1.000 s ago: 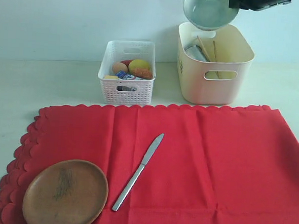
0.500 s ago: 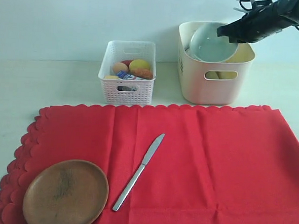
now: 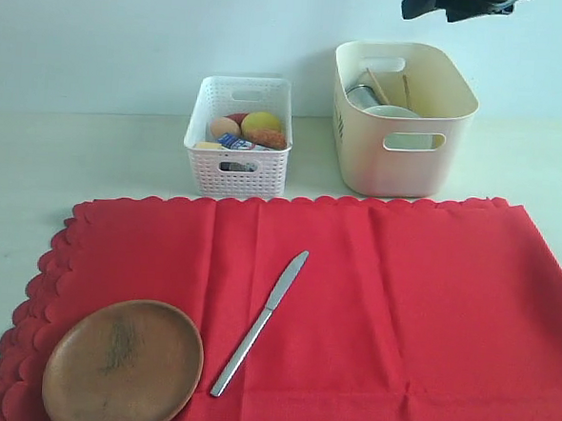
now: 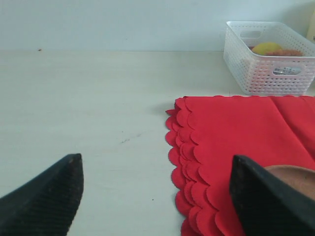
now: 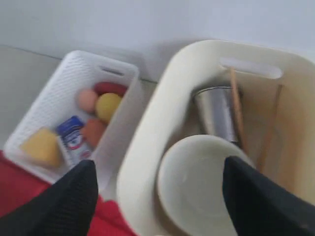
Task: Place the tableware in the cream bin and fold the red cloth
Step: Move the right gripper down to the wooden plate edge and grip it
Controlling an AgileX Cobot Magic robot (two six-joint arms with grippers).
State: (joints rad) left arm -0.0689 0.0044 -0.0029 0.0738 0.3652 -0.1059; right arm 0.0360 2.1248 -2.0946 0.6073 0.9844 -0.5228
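The red cloth (image 3: 352, 301), a soft fabric with scalloped edges, lay flat on the pale bench (image 3: 74, 160). On it rested the round wooden plate (image 3: 124, 363) and the slim metal knife (image 3: 260, 322). The smooth cream bin (image 3: 360, 158) with rounded corners stood beside the white perforated basket (image 3: 235, 174). Half a second before, the right pincer (image 5: 160, 196) carried the pale bowl (image 3: 392, 111) at the bin's mouth. Now the bowl lay inside, near the shiny steel cup (image 5: 214, 113) and the chopsticks (image 5: 236, 113). The right pincer was released and had risen above the bin. The left pincer (image 4: 155, 196) was also released, well above the bench.
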